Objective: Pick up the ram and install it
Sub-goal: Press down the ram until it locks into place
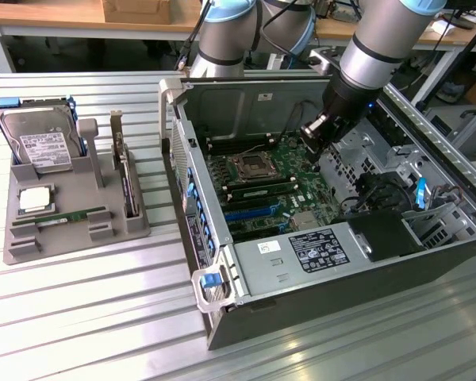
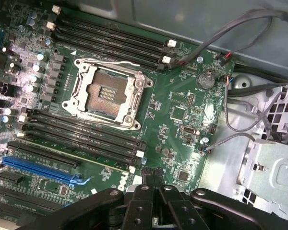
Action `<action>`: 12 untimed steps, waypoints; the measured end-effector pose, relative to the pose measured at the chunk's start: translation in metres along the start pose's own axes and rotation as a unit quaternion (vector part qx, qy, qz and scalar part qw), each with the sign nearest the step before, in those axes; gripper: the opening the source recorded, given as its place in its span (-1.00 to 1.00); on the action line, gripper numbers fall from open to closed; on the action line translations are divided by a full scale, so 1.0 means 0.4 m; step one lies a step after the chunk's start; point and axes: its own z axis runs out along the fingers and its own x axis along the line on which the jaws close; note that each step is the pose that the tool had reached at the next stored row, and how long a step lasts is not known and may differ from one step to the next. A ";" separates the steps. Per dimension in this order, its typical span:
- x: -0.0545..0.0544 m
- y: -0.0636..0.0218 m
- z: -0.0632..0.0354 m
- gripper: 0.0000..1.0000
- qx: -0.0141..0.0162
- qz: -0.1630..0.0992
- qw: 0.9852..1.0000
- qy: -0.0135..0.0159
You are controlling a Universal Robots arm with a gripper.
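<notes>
From my remote station I see one arm reaching into the open computer case [image 1: 222, 286], and its gripper [image 1: 313, 135] hangs above the motherboard [image 1: 278, 178], near the empty processor socket [image 1: 252, 167]. The claw is closed and I see nothing between its fingers; in the wrist view the black finger links [image 2: 149, 206] sit together above the green board.

The ram [image 1: 59, 217] to install is not in the case. It lies flat in a slot along the front of the grey holder tray [image 1: 32, 246], which stands on the table [image 1: 79, 317] at the exterior view's left, well apart from the gripper. I count one ram stick there.

On the same tray I count one hard drive [image 1: 40, 147] standing in a blue frame, one square silver processor chip [image 1: 33, 198], and one expansion card [image 1: 127, 182] standing upright on its edge.

In the wrist view I count four long black memory slots [image 2: 110, 36] on one side of the socket [image 2: 105, 93] and four more [image 2: 81, 134] on the other side. All but one in the second group, which holds a green ram stick, look empty, though the far ends of some are in glare, so I am not fully sure. Beyond the second group there is one blue card slot [image 2: 38, 170]. One round coin battery [image 2: 207, 79] sits on the board near some grey cables [image 2: 240, 21].
</notes>
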 end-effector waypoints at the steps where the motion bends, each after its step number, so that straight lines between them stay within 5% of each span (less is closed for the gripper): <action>1: 0.000 0.000 0.000 -0.79 0.000 0.002 1.000 0.000; 12: 0.000 0.000 0.000 -0.79 0.000 0.059 0.998 -0.003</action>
